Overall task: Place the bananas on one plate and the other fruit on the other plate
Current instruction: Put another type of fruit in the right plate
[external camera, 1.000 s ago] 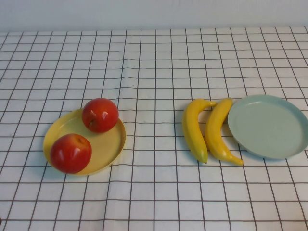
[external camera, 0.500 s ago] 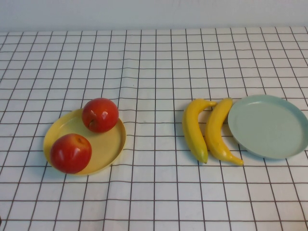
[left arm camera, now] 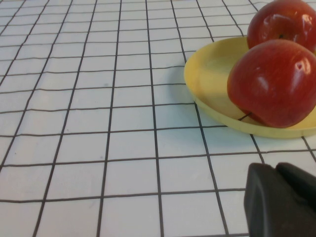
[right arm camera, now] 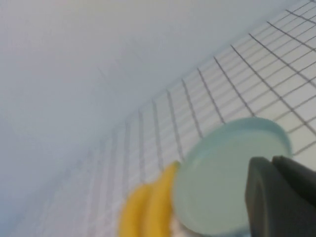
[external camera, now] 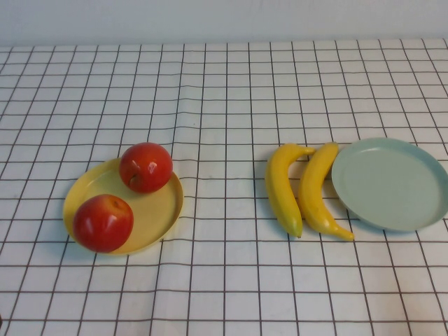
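Two red apples [external camera: 145, 166] [external camera: 103, 222] sit on the pale yellow plate [external camera: 159, 208] at the left. Two bananas [external camera: 281, 187] [external camera: 316, 189] lie side by side on the cloth, the right one against the rim of the empty pale blue-green plate [external camera: 392, 183]. Neither gripper shows in the high view. My left gripper [left arm camera: 276, 167] is shut and empty, low over the cloth just short of the yellow plate [left arm camera: 210, 69] and the nearer apple [left arm camera: 276, 84]. My right gripper [right arm camera: 272, 160] is shut and empty, raised beside the blue-green plate [right arm camera: 217, 177], with the bananas [right arm camera: 148, 207] beyond it.
A white cloth with a black grid [external camera: 224, 91] covers the table. A pale wall [external camera: 224, 17] runs along the far edge. Open cloth lies between the two plates and along the front.
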`<state>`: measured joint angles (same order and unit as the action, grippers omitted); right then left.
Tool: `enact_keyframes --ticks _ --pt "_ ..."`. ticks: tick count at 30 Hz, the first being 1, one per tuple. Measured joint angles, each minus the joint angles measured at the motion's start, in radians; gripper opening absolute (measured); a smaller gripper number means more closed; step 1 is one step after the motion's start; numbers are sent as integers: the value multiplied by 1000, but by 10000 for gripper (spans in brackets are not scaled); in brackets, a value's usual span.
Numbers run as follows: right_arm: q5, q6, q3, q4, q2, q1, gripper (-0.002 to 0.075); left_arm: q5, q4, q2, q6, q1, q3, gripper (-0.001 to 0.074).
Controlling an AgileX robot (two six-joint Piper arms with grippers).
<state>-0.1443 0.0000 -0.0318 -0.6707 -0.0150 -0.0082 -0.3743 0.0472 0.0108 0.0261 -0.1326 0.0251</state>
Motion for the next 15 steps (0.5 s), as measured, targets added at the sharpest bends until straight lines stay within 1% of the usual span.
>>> enact_keyframes --ticks 1,3,5,7,10,13,15 --pt "39 0 0 -140 0 0 -15 0 0 0 0 0 0 -4" --pt "114 0 0 -352 0 0 -15 0 0 0 0 0 0 -3" --pt "181 0 0 -436 0 0 -15 0 0 0 0 0 0 -3" --pt "223 0 0 -485 0 0 -15 0 0 0 0 0 0 -3" --pt "238 0 0 -516 0 0 -15 0 0 0 -1 0 0 -3" --pt "206 0 0 -520 0 0 -15 0 0 0 -1 0 0 -3" --pt "171 0 0 -493 0 0 -15 0 0 0 -1 0 0 -3"
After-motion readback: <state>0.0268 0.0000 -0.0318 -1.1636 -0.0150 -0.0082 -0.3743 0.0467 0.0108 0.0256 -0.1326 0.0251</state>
